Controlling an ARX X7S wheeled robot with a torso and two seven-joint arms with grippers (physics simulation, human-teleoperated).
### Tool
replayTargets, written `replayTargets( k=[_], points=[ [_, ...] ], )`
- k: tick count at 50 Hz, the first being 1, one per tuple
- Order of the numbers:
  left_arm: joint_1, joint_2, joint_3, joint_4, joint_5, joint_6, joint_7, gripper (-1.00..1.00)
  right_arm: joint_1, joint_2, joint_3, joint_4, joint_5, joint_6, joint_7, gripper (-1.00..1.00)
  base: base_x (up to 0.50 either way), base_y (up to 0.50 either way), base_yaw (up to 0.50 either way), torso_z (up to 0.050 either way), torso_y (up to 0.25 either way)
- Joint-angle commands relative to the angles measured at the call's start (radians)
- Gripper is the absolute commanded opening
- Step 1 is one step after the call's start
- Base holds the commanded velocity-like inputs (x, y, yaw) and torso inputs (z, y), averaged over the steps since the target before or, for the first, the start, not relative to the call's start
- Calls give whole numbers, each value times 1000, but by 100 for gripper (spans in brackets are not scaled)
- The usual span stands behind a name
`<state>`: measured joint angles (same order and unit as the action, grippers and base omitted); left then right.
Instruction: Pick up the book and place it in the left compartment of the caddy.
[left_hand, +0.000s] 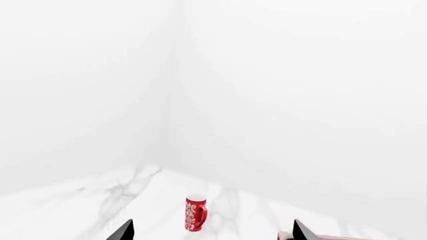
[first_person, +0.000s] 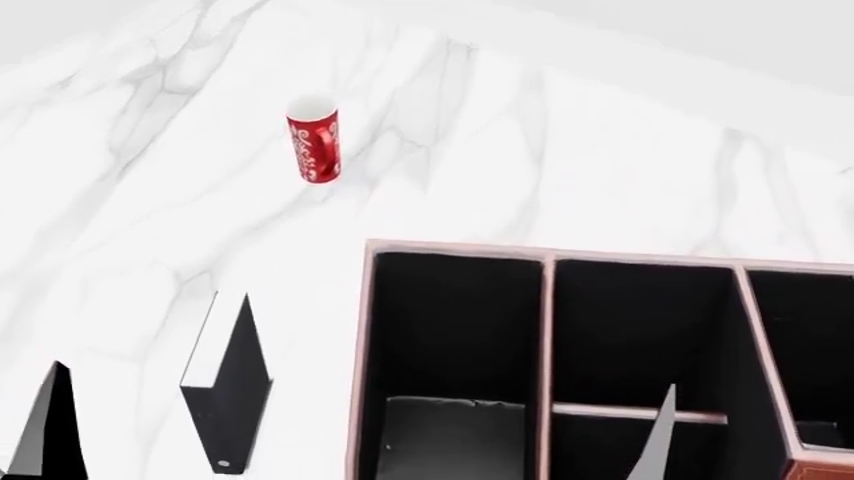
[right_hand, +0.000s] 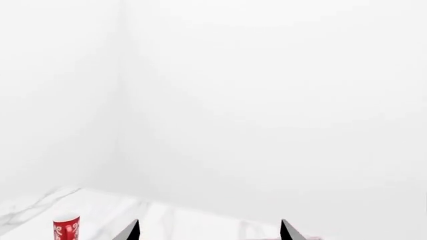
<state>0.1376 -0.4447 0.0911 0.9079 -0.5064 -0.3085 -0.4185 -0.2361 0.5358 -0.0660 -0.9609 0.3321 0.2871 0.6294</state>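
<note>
The book (first_person: 230, 385) stands upright on the marble table, thin and black with white page edges and a small round white mark low on its spine. It is just left of the caddy (first_person: 454, 247), a reddish-brown box with black lining. The caddy's left compartment (first_person: 454, 330) is long and undivided. My left gripper (left_hand: 212, 235) is open and empty; one finger (first_person: 51, 430) shows left of the book, apart from it. My right gripper (right_hand: 209, 234) is open and empty; one finger (first_person: 661, 435) shows over the caddy's middle bay. The book is out of both wrist views.
A red patterned mug (first_person: 314, 140) stands upright far back on the table, also in the left wrist view (left_hand: 195, 214) and the right wrist view (right_hand: 66, 227). The caddy's middle bay has a crossbar (first_person: 638, 412); a shorter bay (first_person: 801, 340) lies at its right. White walls stand behind the table.
</note>
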Motion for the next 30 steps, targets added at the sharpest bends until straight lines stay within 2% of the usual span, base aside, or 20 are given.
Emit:
replayTargets(
  k=[1,17,25,30],
  points=[
    [-1,-11,18,3,15,-3,-2,100,0,5,-1,-2,3,-1,5,100,0,0,0,45,-166],
    [-1,-19,29,-1,19,3,-5,100,-3,11,-2,-3,3,-7,10,100,0,0,0,44,-168],
    [-29,-39,38,12,-4,-67,-32,100,-6,20,8,-21,13,4,20,100,0,0,0,44,-165],
    [-60,-57,41,45,-35,-119,-51,100,-20,26,26,-31,19,-5,26,100,0,0,0,0,0]
  ],
)
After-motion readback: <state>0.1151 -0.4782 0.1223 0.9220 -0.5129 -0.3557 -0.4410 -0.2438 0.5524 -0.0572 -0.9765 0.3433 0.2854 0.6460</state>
